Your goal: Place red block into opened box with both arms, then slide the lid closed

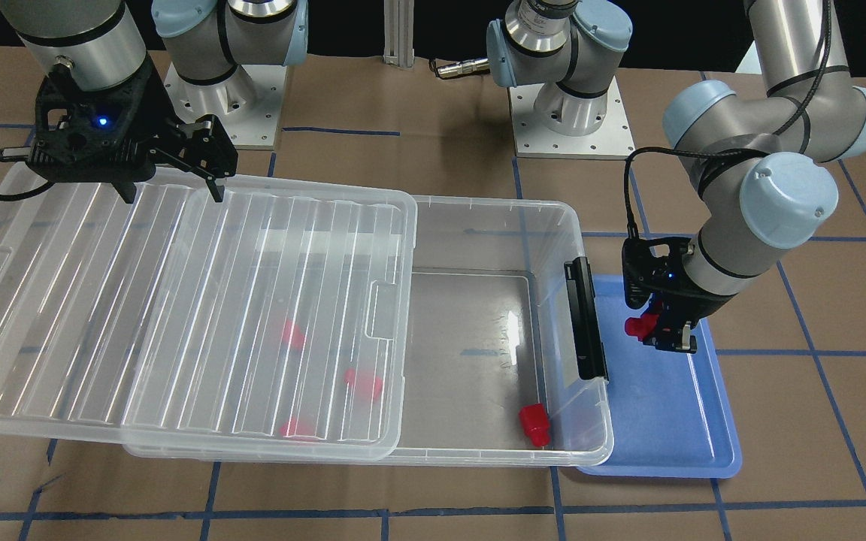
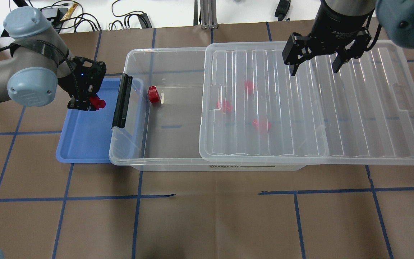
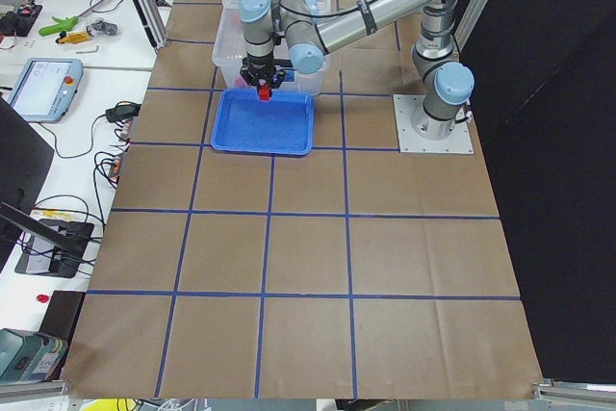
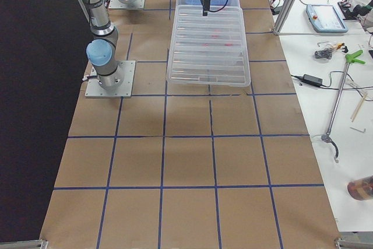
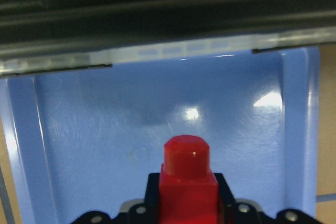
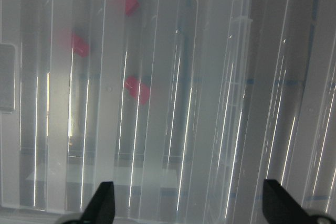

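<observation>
My left gripper [image 2: 84,103] is shut on a red block [image 2: 99,104] and holds it just above the blue tray [image 2: 84,140], beside the box's black latch bar [image 2: 122,101]. The left wrist view shows that block [image 5: 186,177] stud-forward between the fingers. The clear box [image 2: 135,158] has one red block [image 2: 153,94] lying in its uncovered end. Three more red blocks [image 2: 249,86] show blurred under the ribbed lid [image 2: 354,108]. The lid covers about half the box and overhangs its far end. My right gripper [image 2: 314,68] hovers open above the lid's back edge.
The blue tray [image 1: 666,421] butts against the latch end of the box [image 1: 478,201]. Both arm bases stand behind the box. Brown paper with blue tape lines covers the table. Desks with cables and tools lie along the table's side opposite the arm bases.
</observation>
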Robot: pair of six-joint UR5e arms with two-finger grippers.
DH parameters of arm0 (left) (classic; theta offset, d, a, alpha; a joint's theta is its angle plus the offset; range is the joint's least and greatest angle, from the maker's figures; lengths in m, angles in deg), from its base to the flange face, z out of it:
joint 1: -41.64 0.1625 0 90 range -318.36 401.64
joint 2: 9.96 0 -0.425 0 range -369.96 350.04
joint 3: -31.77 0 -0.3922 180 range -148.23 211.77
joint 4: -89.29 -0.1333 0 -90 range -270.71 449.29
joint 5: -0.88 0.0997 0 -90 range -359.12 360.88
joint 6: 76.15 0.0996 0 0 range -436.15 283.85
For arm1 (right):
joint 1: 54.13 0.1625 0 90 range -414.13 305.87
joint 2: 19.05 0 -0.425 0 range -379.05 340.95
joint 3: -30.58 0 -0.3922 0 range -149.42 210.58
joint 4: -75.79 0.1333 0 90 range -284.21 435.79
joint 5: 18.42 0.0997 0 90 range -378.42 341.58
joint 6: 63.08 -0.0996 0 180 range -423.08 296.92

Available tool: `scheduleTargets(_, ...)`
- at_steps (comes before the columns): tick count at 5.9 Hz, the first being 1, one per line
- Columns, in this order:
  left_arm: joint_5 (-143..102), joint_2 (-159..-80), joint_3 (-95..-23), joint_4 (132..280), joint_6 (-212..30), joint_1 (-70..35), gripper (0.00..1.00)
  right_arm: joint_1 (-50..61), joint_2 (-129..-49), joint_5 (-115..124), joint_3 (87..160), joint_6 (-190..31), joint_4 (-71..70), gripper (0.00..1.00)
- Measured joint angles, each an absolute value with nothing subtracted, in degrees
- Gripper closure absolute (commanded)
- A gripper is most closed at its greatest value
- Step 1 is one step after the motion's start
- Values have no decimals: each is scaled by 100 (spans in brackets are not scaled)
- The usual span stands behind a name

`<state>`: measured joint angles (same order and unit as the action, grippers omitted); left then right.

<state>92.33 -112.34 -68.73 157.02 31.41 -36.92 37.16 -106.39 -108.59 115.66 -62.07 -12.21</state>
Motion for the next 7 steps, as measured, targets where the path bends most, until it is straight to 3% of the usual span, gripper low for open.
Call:
scheduleTargets(3,8923,-10768,-6760,16229,2552,-4104,83,3715,-10650,-10868,11570,-6201,-1219,0)
scheduleTargets(7,8878,-11071,-6139,16725,1128,-5294,82,3717,-10651,-10872,11574,-6205,-1216,0)
